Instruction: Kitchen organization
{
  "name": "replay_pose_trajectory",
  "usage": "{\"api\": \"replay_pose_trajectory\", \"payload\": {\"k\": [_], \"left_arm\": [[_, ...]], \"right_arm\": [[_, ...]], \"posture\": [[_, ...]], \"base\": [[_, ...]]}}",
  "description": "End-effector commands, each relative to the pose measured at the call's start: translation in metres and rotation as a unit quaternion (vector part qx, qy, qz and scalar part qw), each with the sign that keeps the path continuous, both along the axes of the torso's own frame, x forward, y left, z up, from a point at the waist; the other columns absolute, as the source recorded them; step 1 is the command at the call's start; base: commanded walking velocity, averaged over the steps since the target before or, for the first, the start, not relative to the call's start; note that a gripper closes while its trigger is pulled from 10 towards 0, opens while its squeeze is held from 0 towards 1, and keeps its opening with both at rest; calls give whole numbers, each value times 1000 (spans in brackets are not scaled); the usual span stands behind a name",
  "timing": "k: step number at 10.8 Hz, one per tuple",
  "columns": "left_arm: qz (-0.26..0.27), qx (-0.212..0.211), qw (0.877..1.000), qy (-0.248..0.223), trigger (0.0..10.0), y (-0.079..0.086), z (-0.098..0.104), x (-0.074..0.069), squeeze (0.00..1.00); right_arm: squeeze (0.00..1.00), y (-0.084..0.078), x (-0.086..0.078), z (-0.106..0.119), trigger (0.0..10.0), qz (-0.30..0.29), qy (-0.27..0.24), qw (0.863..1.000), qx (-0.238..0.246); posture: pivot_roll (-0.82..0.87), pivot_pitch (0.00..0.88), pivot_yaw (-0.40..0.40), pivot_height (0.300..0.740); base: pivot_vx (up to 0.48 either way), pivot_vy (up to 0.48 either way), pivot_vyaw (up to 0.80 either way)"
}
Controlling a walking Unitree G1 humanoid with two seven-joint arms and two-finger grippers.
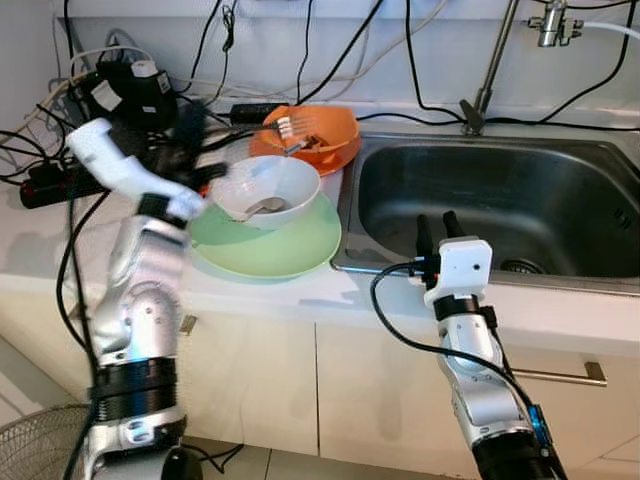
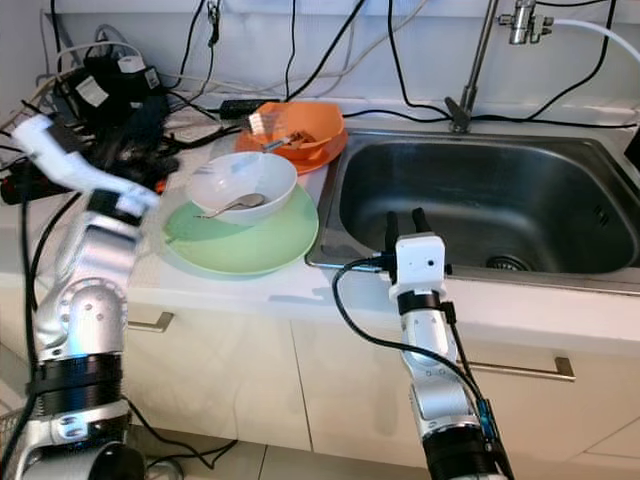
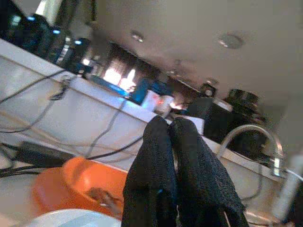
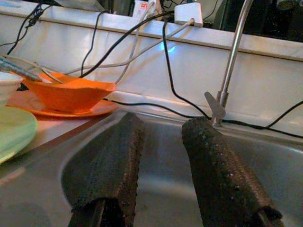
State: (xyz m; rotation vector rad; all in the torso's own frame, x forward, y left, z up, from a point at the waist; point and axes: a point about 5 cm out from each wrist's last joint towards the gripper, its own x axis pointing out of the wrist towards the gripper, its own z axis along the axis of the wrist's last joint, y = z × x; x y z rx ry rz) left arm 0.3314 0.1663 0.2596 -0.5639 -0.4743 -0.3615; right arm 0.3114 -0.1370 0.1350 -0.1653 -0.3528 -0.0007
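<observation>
- Head views: our left claw (image 1: 190,135) hovers, blurred, beside the round white ceramic bowl (image 1: 266,188), which holds a metal spoon (image 1: 262,207) and sits on the wide pale-green plate (image 1: 270,245) on the white desk (image 1: 280,295). Behind stands the orange bowl (image 1: 310,135). We judge the fork in our left claw is the item to put away; carry it slowly.
- Left wrist view: the fingers (image 3: 156,179) are pressed together; we should keep them closed on the fork.
- Right wrist view: our right claw (image 4: 161,170) is spread, pointing into the stainless steel sink (image 4: 156,156), holding nothing; keep it clear of the tap (image 4: 227,71).
</observation>
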Motion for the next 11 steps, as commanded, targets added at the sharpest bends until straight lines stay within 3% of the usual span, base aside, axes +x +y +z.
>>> {"api": "replay_pose_trajectory", "payload": {"k": [1, 3, 6, 8, 11], "left_arm": [[-12, 7, 1000, -21, 10000, -7, 14, -2, 0], [-47, 37, 998, -29, 10000, -27, 18, -6, 0], [-134, 81, 987, -28, 10000, -75, 11, -18, 0], [-159, 102, 982, -14, 10000, -94, 1, -22, 0], [-168, 120, 978, -6, 10000, -102, -4, -24, 0]], "right_arm": [[0, 2, 3, 5, 10000, 1, -8, 1000, -4], [0, 2, 4, 5, 10000, 0, -8, 1000, -5], [0, -2, 5, 5, 10000, -7, -8, 1000, -11], [1000, -2, 5, 6, 10000, -9, -11, 1000, -21], [1000, -4, 6, 5, 10000, -16, -10, 999, -27]], "posture": [[74, 0, 76, 740], [74, 0, 78, 740], [76, 0, 82, 740], [74, 1, 88, 740], [71, 0, 91, 740]], "base": [[0, 0, 0], [0, 0, 0], [0, 0, 0], [0, 0, 0], [0, 0, 0]]}}
